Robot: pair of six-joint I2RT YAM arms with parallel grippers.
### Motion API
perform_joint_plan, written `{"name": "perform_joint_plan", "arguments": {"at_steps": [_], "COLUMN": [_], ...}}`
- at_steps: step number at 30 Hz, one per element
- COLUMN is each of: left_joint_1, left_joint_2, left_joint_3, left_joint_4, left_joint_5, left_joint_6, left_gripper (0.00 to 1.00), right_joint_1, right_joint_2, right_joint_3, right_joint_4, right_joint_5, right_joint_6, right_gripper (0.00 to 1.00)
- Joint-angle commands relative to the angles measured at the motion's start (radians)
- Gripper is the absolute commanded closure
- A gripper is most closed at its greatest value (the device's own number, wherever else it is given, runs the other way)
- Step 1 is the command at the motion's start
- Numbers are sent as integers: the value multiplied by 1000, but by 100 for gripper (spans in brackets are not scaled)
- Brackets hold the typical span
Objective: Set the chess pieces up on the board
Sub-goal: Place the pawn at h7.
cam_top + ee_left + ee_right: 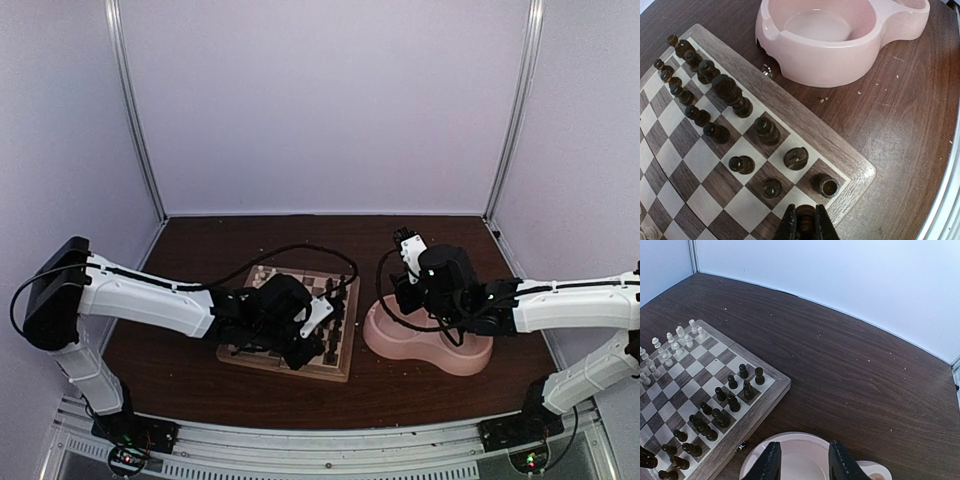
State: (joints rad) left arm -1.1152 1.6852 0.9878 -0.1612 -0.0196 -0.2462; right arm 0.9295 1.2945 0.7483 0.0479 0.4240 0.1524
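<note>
The board (pixel 805 125) carries two rows of dark brown chess pieces (pixel 725 87) along its edge nearest the pink bowl. My left gripper (pixel 805 222) is shut on one dark brown piece, held upright just above a light square by the board's near corner (pixel 315 350). The cream chess pieces (pixel 677 337) stand in rows on the opposite side of the board (pixel 765 395). My right gripper (pixel 804 460) hangs open over the bowl with nothing between its fingers; in the top view it (pixel 405 240) sits right of the board (pixel 340 370).
A pink double bowl (pixel 805 47) lies on the dark wooden table just right of the board, also seen as the bowl (pixel 430 350) and its rim (pixel 798 435). A small metal latch (pixel 767 71) sticks out of the board's side. White walls enclose the table.
</note>
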Motion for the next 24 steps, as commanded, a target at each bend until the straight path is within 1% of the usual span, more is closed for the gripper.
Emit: {"name": "perform_joint_plan", "arguments": {"at_steps": [1,8,11,12,15,24], "left_joint_1": [24,28,29,29,29,28], "left_joint_2": [23,31,35,36,44,58], "left_joint_3": [23,31,31,32,38,51], "left_joint_4": [10,0,-4,-5,-11,-37], "left_joint_5": [20,20,20,47,60,64], "left_joint_6": [-25,-21,-22,-23,-26,-31], "left_gripper": [96,95,95,94,94,92], "right_joint_1": [-3,-4,-3,-3,-3,-4], "right_joint_2": [-12,-59,-63,-63,-61,-67], "right_joint_3": [17,-8,-9,-9,-7,-10], "right_joint_4": [-10,-1,-2,-2,-5,-12], "right_joint_5": [41,68,72,72,74,82], "right_joint_6": [-11,-13,-14,-13,-13,-7], "right_gripper": [65,64,64,64,63,63]}}
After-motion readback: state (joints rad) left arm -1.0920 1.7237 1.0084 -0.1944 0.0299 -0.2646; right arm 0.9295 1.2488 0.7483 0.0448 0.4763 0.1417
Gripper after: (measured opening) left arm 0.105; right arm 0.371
